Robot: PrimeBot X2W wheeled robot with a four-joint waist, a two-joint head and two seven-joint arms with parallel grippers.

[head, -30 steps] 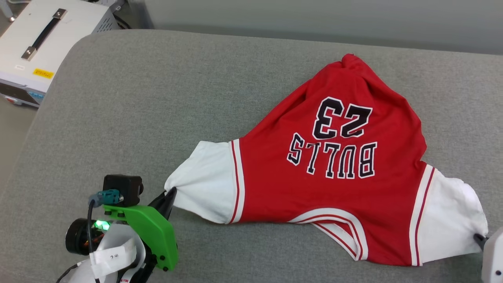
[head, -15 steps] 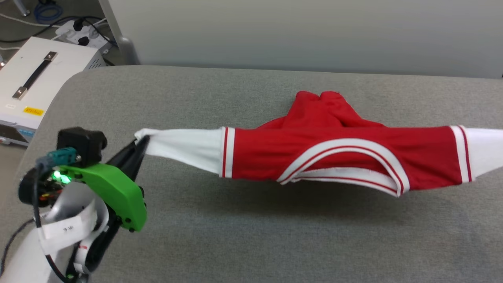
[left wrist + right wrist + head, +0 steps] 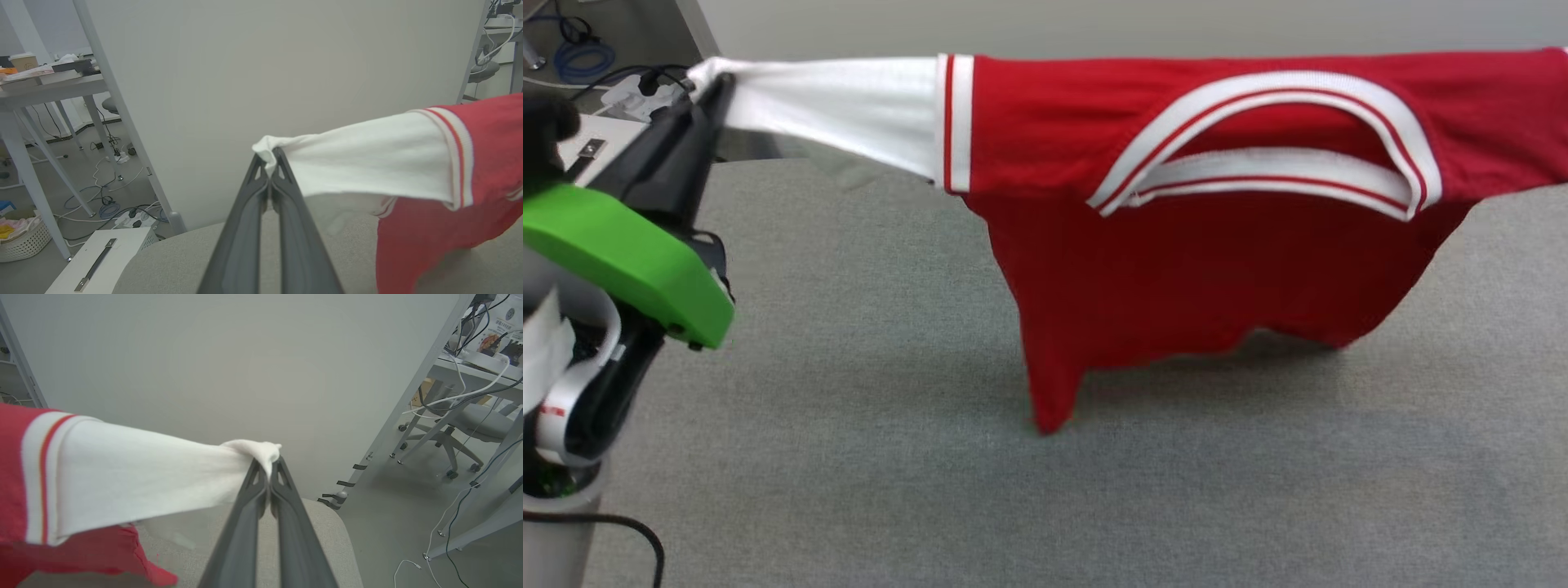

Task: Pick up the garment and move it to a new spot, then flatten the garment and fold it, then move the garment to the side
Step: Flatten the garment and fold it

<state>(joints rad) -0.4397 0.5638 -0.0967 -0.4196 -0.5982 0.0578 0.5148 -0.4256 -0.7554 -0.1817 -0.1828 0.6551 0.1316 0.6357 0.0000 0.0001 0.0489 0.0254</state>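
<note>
We can read no text, number or brand here: the garment [image 3: 1176,269] turns a plain red side to us, the red print on the white band [image 3: 551,411] is blurred, and the printed boxes [image 3: 496,341] on the desk [image 3: 461,373] are too small.

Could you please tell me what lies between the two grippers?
The red jersey T-shirt with white short sleeves hangs stretched there; left gripper and right gripper each pinch a sleeve end, per wrist views.

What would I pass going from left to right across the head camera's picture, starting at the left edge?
Left gripper → then, along the lifted shirt: white sleeve → striped trim → collar.
</note>
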